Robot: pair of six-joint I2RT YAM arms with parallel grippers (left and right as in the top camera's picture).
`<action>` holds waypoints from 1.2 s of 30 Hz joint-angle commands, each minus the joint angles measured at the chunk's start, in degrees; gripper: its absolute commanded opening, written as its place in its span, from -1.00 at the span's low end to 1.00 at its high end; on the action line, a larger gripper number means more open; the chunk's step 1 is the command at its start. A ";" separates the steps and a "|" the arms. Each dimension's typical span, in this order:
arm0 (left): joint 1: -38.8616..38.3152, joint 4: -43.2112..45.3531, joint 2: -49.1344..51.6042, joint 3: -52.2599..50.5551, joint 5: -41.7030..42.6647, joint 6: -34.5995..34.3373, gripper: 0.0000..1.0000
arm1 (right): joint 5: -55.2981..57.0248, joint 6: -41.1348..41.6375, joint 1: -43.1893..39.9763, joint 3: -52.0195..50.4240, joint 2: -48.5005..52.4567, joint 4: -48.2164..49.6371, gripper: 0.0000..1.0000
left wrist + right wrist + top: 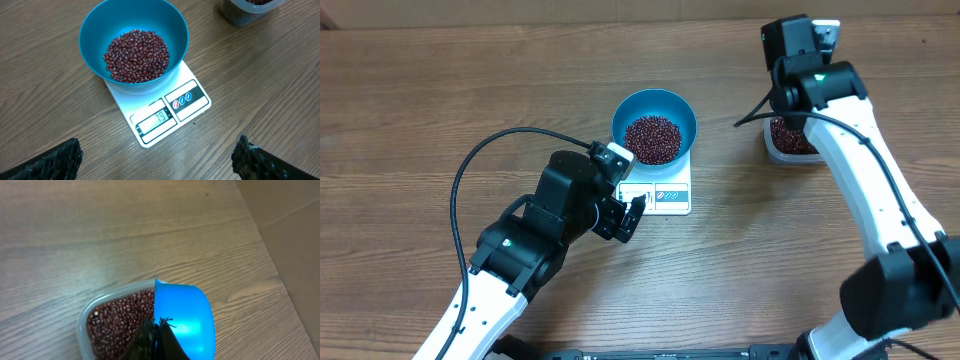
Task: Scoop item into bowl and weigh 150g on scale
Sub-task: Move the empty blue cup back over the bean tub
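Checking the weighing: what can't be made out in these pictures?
Overhead: tub mostly hidden by right arm; scale display too small to read.
Left wrist: tub cut off by top edge.
Right wrist: scoop handle hidden behind right gripper; its fill cannot be told.

A: Where's the bowl (95,30)?
B: Just ahead of the left gripper (156,162), standing upright on the scale (125,105). It is bright blue and overhangs the platform's far end.
A: And the beans (136,54)?
B: A loose dark red-brown heap in the bowl's bottom, well below the rim.
A: The scale?
B: White, flat and turned at an angle. Its display strip is nearest the gripper and reads 79.
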 commanded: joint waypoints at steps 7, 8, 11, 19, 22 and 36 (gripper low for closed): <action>0.35 -0.02 -0.11 1.11 0.63 0.68 0.99 | 0.85 0.61 -0.15 1.07 6.73 0.11 -0.93; 0.35 -0.02 -0.11 1.11 0.63 0.68 0.99 | 0.85 0.61 -0.15 1.09 7.15 0.11 -0.93; 0.35 -0.02 -0.11 1.11 0.63 0.70 0.98 | 0.85 -0.61 -0.15 1.07 8.44 0.13 -0.93; 0.35 -0.02 -0.11 1.11 0.63 0.70 0.99 | 1.16 -3.93 -0.15 1.03 11.26 0.17 -0.92; 0.35 -0.02 -0.11 1.11 0.63 0.70 0.99 | 2.62 -4.87 -0.15 1.03 11.89 0.13 -0.93; 0.35 -0.02 -0.11 1.11 0.59 0.72 0.99 | 5.51 -11.91 -0.15 0.98 13.73 0.09 -0.92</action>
